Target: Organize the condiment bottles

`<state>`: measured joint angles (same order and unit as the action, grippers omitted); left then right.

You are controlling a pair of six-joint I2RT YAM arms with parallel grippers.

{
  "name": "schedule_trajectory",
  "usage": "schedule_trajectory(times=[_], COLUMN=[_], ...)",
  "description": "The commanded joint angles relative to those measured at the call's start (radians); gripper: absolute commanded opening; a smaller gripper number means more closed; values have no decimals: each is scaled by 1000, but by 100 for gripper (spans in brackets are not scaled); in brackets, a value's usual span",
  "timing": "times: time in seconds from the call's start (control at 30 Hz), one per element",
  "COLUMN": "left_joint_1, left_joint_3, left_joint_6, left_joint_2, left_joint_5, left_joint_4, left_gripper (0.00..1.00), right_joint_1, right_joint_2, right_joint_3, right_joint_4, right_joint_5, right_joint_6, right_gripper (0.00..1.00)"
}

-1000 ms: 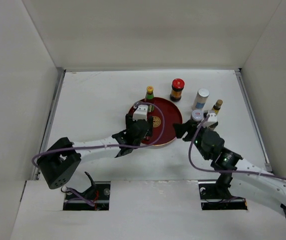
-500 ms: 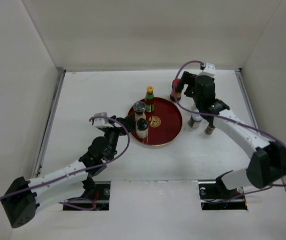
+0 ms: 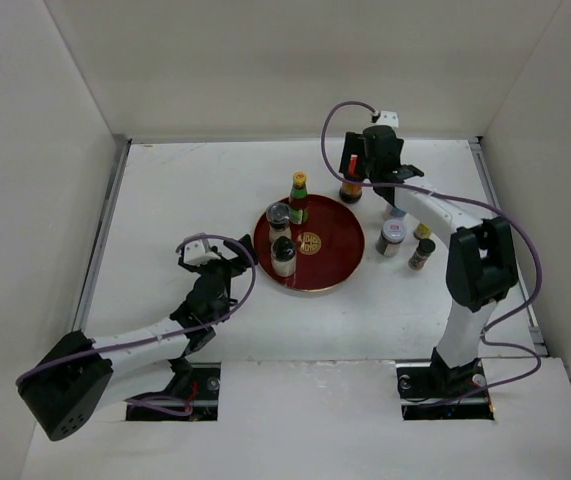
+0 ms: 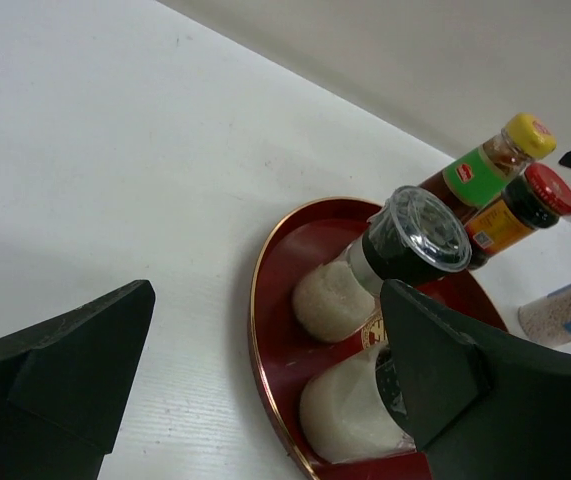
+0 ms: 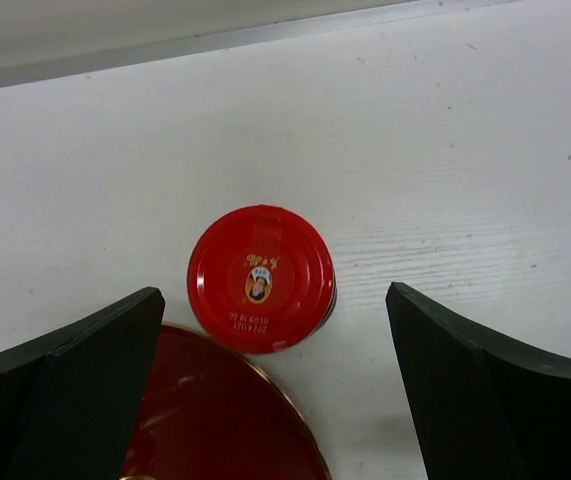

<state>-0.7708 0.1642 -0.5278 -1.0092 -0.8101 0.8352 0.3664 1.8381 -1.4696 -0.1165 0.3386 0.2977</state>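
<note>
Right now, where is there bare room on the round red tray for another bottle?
The round red tray's right half, from its gold emblem to the rim, is bare. Its left half is crowded: yellow-capped green-labelled bottle, clear-lidded jar, black-capped white jar.

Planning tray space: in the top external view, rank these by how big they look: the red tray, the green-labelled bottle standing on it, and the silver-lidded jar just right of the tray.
1. red tray: by far the largest.
2. green-labelled bottle and silver-lidded jar: the bottle looks taller but slimmer, the jar shorter but wider. They are too alike to rank.
</note>
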Motion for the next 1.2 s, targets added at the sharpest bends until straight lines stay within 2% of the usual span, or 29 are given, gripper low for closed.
schedule_trajectory(times=[0.0, 0.4, 0.47, 0.57, 0.67, 0.8, 0.97, 1.17], left_joint_1=[20, 40, 40, 40, 40, 43, 43, 41], left_joint_3=[-8, 6, 6, 11, 11, 9, 11, 9], left_joint_6=[-26, -35, -37, -38, -40, -40, -41, -51], left_joint_2=[-12, -98, -97, -107, -100, -100, -100, -103], left_joint_5=[-15, 17, 23, 25, 34, 34, 40, 43], left_joint_4=[99, 122, 122, 122, 122, 122, 122, 122], left_gripper=[100, 100, 100, 100, 100, 100, 100, 100], right_joint_1=[-11, -25, -25, -22, -21, -21, 22, 111], right_joint_2=[48, 182, 184, 178, 135, 8, -120, -165], right_joint_3=[-98, -170, -170, -192, -181, -92, -8, 101], right_joint_4=[-11, -43, -40, -49, -26, 112, 159, 215], right_joint_5=[-32, -64, -64, -67, -53, -20, -13, -23], right_joint_6=[-25, -14, -12, -17, -9, -6, -31, -14], right_gripper=[100, 100, 95, 81, 72, 67, 66, 66])
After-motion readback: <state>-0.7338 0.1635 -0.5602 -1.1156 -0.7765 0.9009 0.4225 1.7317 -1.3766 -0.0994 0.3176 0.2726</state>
